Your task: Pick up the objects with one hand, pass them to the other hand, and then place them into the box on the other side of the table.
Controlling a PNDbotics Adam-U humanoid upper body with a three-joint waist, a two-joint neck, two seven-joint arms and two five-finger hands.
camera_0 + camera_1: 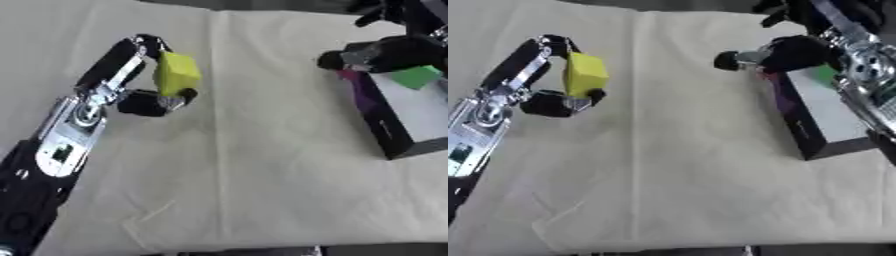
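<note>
Mid-task, pick-up done: left hand (144, 97) curled round the yellow foam block (178, 74), pinched between fingers and thumb. Right hand (794, 52) over the black-walled box (794, 122), fingers unclear. Next, probably, carrying across toward right hand for handover.

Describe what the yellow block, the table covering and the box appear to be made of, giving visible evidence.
Yellow block, held in the left robot hand: probably foam or matte plastic; flat, glare-free faces. Table covering: cloth; creases and folds. Box: possibly cardboard or plastic; thin dark walls, pale floor.
</note>
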